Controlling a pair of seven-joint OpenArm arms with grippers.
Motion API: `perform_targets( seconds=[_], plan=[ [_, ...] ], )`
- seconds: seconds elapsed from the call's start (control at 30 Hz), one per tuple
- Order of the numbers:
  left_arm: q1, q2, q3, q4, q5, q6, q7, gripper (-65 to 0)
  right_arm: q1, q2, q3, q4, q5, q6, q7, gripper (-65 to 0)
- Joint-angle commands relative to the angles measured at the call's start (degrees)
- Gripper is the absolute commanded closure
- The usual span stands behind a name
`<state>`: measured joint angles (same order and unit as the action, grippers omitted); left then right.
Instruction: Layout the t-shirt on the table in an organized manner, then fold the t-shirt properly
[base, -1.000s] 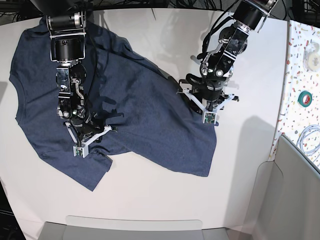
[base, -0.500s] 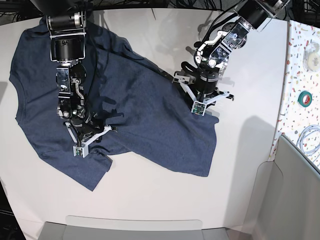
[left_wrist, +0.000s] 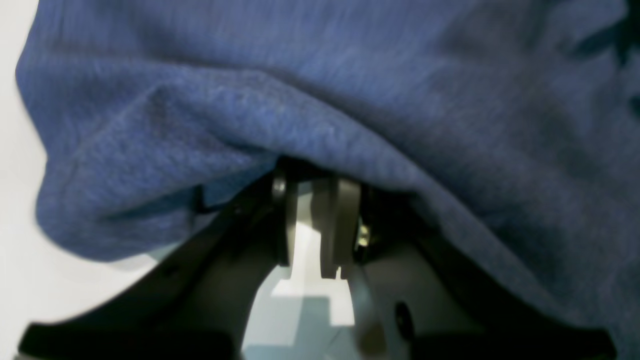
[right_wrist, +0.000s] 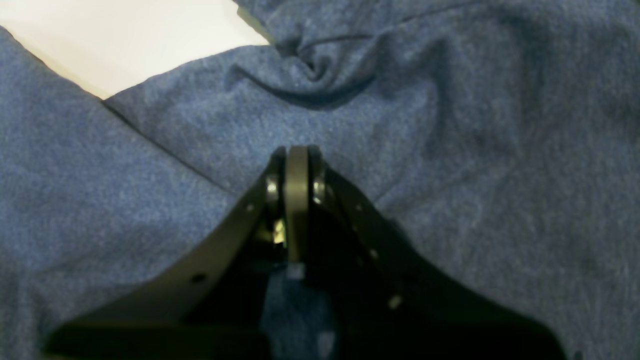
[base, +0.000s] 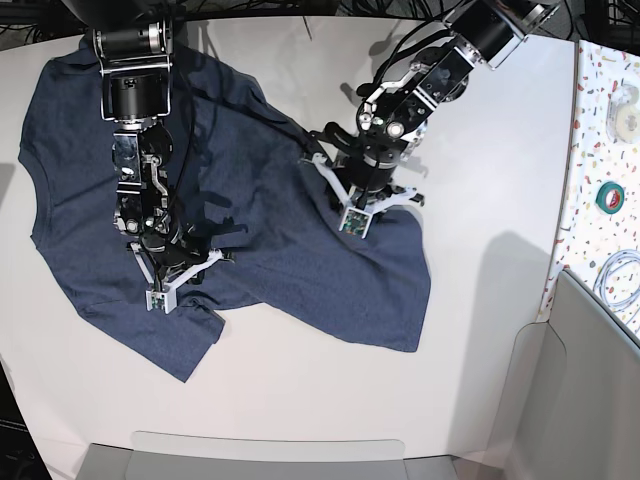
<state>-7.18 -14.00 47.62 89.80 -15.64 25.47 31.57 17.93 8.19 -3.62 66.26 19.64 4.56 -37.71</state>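
The white table (base: 480, 330) fills the base view, with the dark blue t-shirt (base: 270, 210) spread rumpled across its left and middle. The right gripper (base: 165, 285) presses on the cloth near a sleeve, jaws fully closed. The left gripper (base: 360, 205) pinches a raised fold of the shirt's right side, jaws narrow.

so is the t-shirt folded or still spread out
Mostly spread: the t-shirt lies open on the table, one edge bunched in the left gripper.

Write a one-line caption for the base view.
Left gripper pinches the navy t-shirt on the white table; shut right gripper presses it.
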Motion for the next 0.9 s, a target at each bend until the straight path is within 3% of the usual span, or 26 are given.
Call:
perform_targets(
  seconds=[0.0,0.4,0.6,0.77,0.87],
  plan=[
    [-1.6,0.8,0.1,-0.3,0.5,0.3,-0.7,-11.3,0.1,0.1,0.1,0.1,-0.3,-0.1,-2.8,0.0],
    [-7.9,7.1,0.2,-6.3,0.5,0.3,-0.7,-11.3,-1.4,-0.9,0.1,0.1,-0.3,-0.1,-2.6,0.0],
    [-8.3,7.4,0.1,-5.9,0.5,0.3,-0.6,-12.7,-1.5,-1.1,0.1,0.1,-0.3,-0.1,-2.6,0.0],
    [-8.1,3.3,-0.2,-4.6,0.5,0.7,1.7,-20.4,-1.6,-1.1,0.1,0.1,-0.3,-0.1,-2.7,0.0],
    [-5.7,0.0,-0.4,-2.6,0.5,0.7,2.1,-21.4,-1.6,-1.1,0.1,0.1,-0.3,-0.1,-2.6,0.0]
  ],
)
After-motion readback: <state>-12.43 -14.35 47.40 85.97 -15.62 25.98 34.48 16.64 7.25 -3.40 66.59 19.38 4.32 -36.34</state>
